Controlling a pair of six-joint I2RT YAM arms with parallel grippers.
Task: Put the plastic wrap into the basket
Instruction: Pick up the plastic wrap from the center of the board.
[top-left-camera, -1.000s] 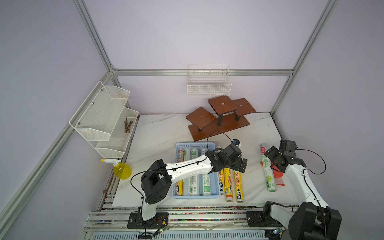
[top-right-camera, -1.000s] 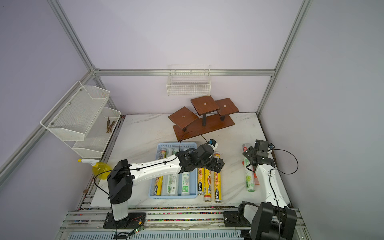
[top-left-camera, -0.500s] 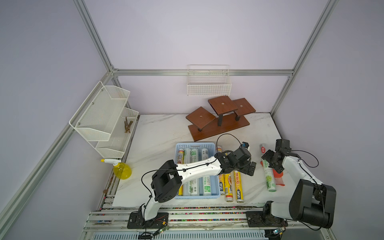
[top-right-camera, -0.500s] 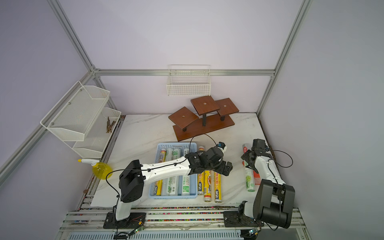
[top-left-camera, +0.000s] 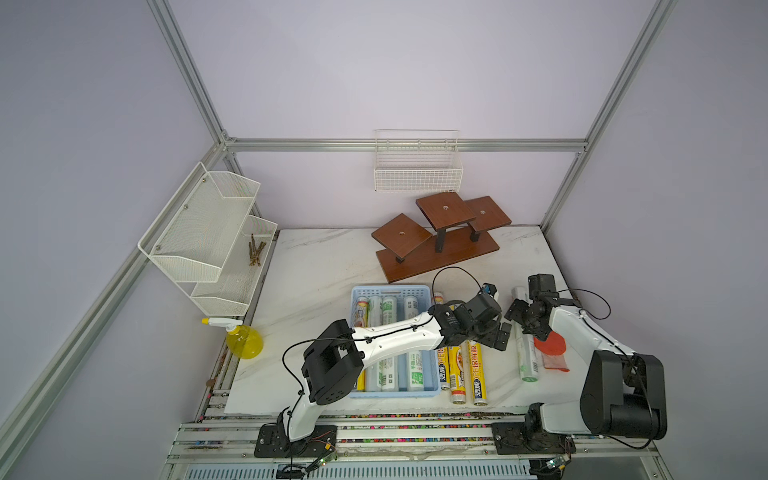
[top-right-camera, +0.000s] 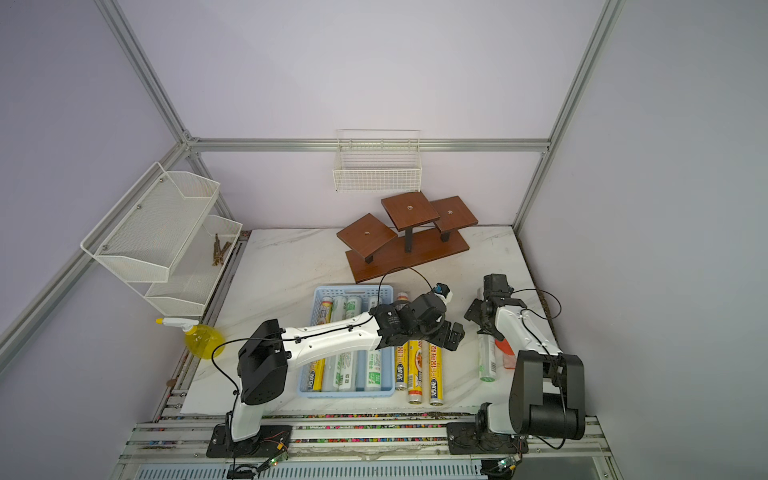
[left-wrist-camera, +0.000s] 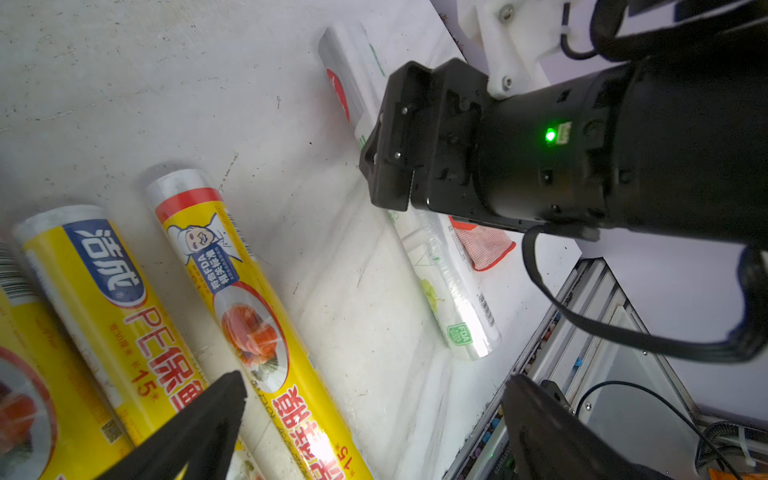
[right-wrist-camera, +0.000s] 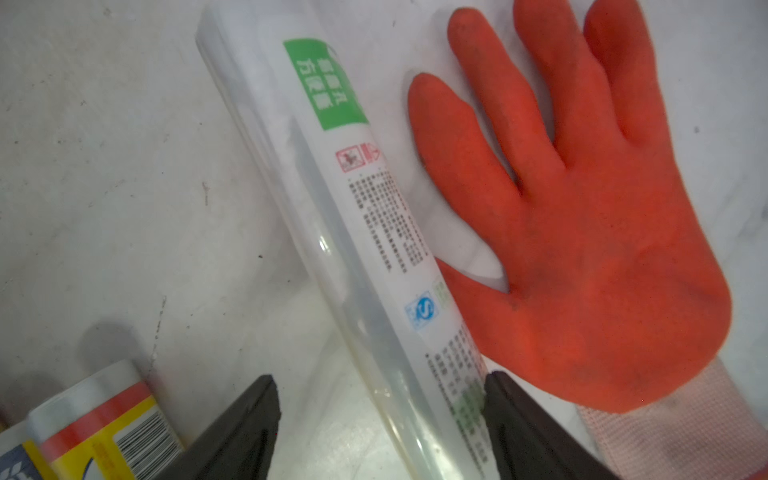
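The light blue basket (top-left-camera: 390, 287) (top-right-camera: 353, 287) holds several plastic wrap rolls laid lengthwise. Three yellow rolls (top-left-camera: 459, 370) (left-wrist-camera: 249, 299) lie on the table along its right side. Further right a whitish roll (top-left-camera: 525, 353) (right-wrist-camera: 332, 187) lies against a red glove (right-wrist-camera: 582, 249). My right gripper (right-wrist-camera: 380, 390) (top-left-camera: 524, 322) is open and straddles this roll near its far end; one finger touches the roll's glove side, the other stands apart. My left gripper (left-wrist-camera: 374, 390) (top-left-camera: 498, 338) hangs open and empty over bare table between the yellow rolls and the whitish roll.
A brown wooden stepped stand (top-left-camera: 436, 245) sits at the back. A white wire basket (top-left-camera: 417, 166) hangs on the rear wall and a white mesh shelf (top-left-camera: 208, 232) on the left wall. A yellow spray bottle (top-left-camera: 244, 340) stands at the left edge. The two grippers are close together.
My left arm has moved slightly right, from above the yellow rolls to just past them. My right gripper has come down over the whitish roll and its jaws have narrowed a little.
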